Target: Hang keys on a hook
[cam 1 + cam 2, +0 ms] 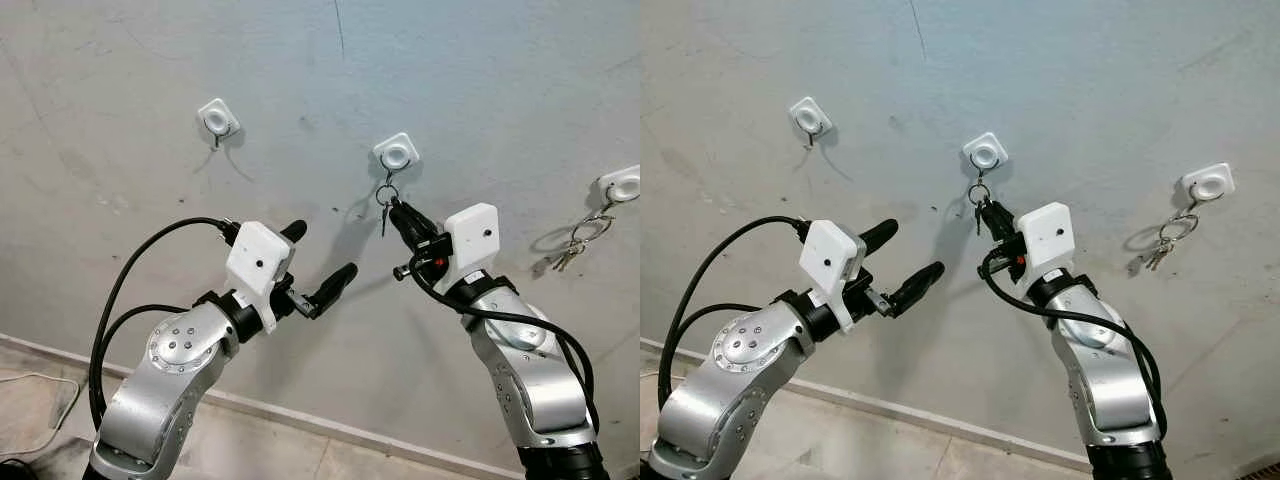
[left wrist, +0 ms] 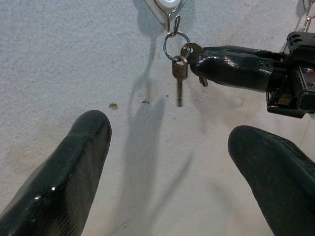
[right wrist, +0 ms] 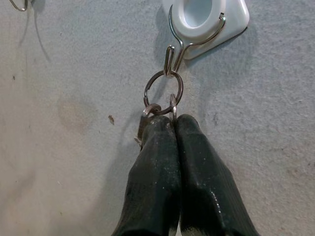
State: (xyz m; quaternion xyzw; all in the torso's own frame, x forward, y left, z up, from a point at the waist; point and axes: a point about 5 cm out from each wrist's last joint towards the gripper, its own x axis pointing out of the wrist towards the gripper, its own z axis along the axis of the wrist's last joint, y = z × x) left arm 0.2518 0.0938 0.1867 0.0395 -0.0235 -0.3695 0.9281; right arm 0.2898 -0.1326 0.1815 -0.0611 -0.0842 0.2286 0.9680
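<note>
A white hook (image 1: pixel 397 152) is stuck on the grey wall at the centre. A metal key ring (image 3: pixel 163 92) hangs from its wire loop, and one small key (image 2: pixel 179 78) dangles straight down from the ring. My right gripper (image 1: pixel 397 212) reaches up from the lower right and is shut on the keys just under the ring; its fingertips (image 3: pixel 165 123) are pressed together on a key head. My left gripper (image 1: pixel 322 250) stands open below and to the left of that hook. It holds nothing, and its fingers (image 2: pixel 74 162) are apart from the wall.
An empty white hook (image 1: pixel 218 118) is on the wall to the upper left. A third hook (image 1: pixel 622 184) at the far right carries another bunch of keys (image 1: pixel 572 248). A baseboard (image 1: pixel 300 420) runs along the floor, and a white cable (image 1: pixel 40 385) lies at the lower left.
</note>
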